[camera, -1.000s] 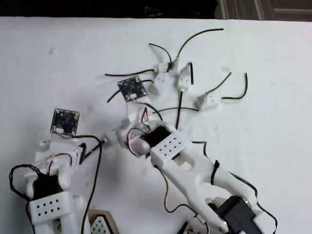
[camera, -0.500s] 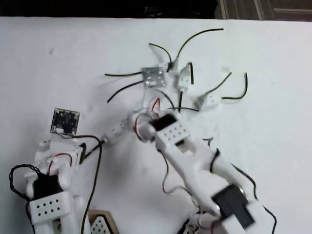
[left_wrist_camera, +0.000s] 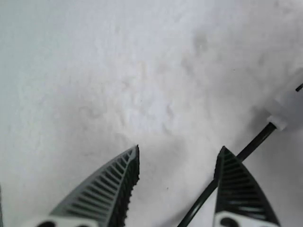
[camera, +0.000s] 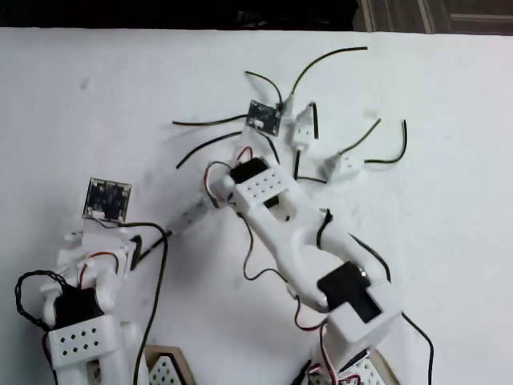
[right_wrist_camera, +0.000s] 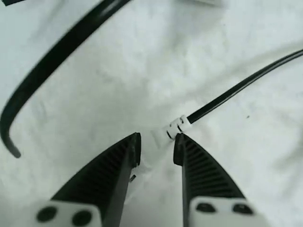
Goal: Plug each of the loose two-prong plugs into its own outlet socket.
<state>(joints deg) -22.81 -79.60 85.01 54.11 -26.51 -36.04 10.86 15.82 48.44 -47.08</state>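
My right gripper [right_wrist_camera: 156, 139] is partly open over a small white plug [right_wrist_camera: 174, 127], whose black cable [right_wrist_camera: 236, 87] runs away over the white table. In the high view the right arm [camera: 280, 216] stretches to the middle of the table, and its wrist board [camera: 264, 117] hides the gripper and that plug. Two more white plug pieces [camera: 304, 127] [camera: 345, 166] with black leads lie just to the right. My left gripper [left_wrist_camera: 179, 151] stands open over bare table. Beside it lies another white plug [left_wrist_camera: 289, 109], and its cable [left_wrist_camera: 255, 142] passes under one fingertip.
Several loose black leads [camera: 321, 60] curl across the back middle of the table [camera: 96, 96]. A white plug piece [camera: 192, 213] lies between the two arms. The left arm [camera: 88, 273] sits at the front left. The table's dark far edge [camera: 160, 16] runs along the back.
The right arm has swung away from the front and to the right, from near the middle plug to the cluster of plugs at the back. The left arm has not moved.
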